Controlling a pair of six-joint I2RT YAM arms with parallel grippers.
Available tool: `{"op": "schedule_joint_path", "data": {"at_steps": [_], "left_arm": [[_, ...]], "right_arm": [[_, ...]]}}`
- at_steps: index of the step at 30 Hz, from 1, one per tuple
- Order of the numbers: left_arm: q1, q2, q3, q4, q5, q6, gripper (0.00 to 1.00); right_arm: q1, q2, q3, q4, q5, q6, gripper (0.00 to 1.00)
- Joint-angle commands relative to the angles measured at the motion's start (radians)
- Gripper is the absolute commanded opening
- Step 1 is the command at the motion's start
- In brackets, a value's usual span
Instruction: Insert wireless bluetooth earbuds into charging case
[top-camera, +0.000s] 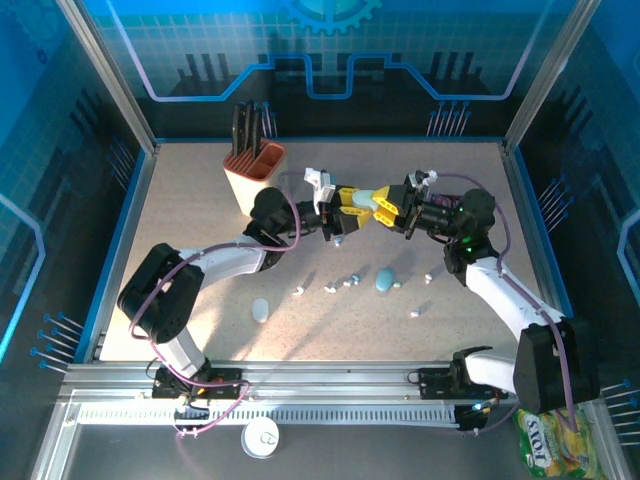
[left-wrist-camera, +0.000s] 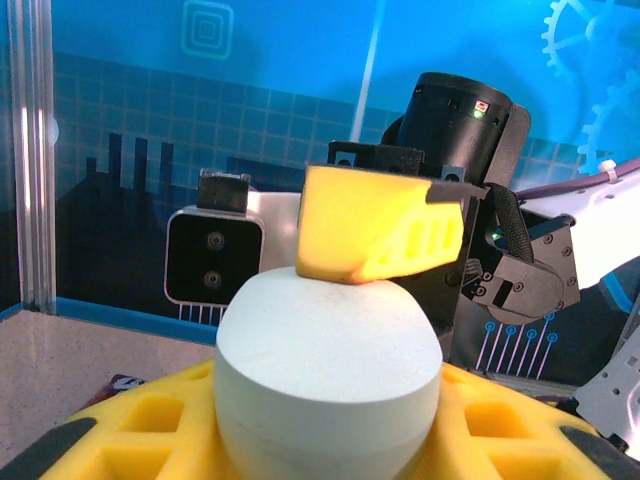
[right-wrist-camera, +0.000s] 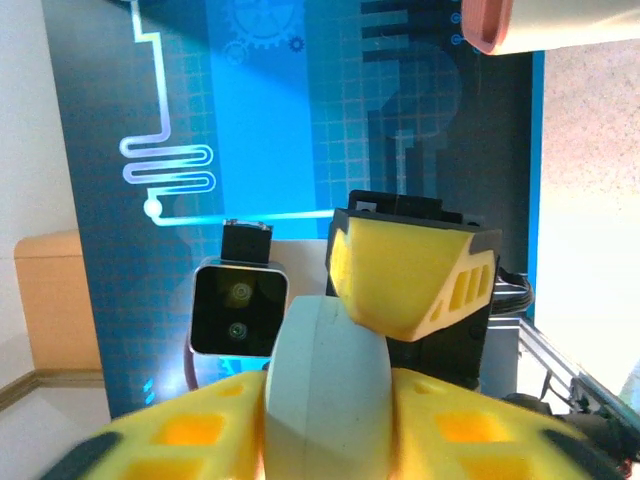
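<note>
The left claw (top-camera: 362, 203) is clamped on a pale oval pebble-shaped case (left-wrist-camera: 330, 370) in mid-air. The right claw (top-camera: 395, 210) brackets the same case, grip unclear. Tiny white stemmed plastic earbuds (top-camera: 330, 288) lie scattered on the speckled surface (top-camera: 164, 232) below, apart from both claws.

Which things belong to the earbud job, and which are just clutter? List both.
Job: raised case; two loose cases; scattered earbuds.
Lying about: utensil holder; snack packet; white round object.
</note>
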Motion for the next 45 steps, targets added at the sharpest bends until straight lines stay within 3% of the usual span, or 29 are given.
{"op": "schedule_joint_path", "data": {"at_steps": [1, 4, 8, 12, 15, 17, 21, 28, 35, 45], "left_arm": [[-0.007, -0.011, -0.010, 0.050, 0.039, 0.016, 0.33], [-0.005, -0.023, -0.027, 0.050, 0.035, 0.019, 0.34], [0.000, -0.044, -0.054, 0.048, 0.034, 0.019, 0.34], [0.010, -0.070, -0.090, 0.045, 0.034, 0.022, 0.34], [0.015, -0.087, -0.113, 0.041, 0.045, 0.027, 0.34], [0.017, -0.095, -0.121, 0.033, 0.062, 0.027, 0.34], [0.022, -0.102, -0.133, 0.030, 0.085, 0.028, 0.34], [0.021, -0.112, -0.138, 0.008, 0.098, 0.035, 0.35], [0.022, -0.120, -0.143, 0.006, 0.108, 0.031, 0.35], [0.022, -0.125, -0.161, -0.017, 0.105, 0.050, 0.35]], "right_arm": [[-0.007, -0.031, 0.031, -0.082, 0.030, -0.082, 0.56], [-0.040, -0.064, 0.053, -0.232, 0.026, -0.215, 0.74], [-0.085, -0.106, 0.147, -0.588, 0.004, -0.540, 0.86], [-0.119, -0.119, 0.306, -1.065, 0.041, -1.060, 0.87], [-0.086, -0.115, 0.428, -1.352, 0.154, -1.429, 0.91], [-0.041, -0.119, 0.475, -1.446, 0.237, -1.609, 0.95], [0.060, -0.141, 0.496, -1.459, 0.364, -1.812, 0.99], [0.178, -0.110, 0.518, -1.414, 0.474, -1.880, 1.00], [0.182, -0.090, 0.523, -1.376, 0.585, -1.860, 1.00], [0.149, -0.095, 0.508, -1.305, 0.566, -1.769, 0.99]]}}
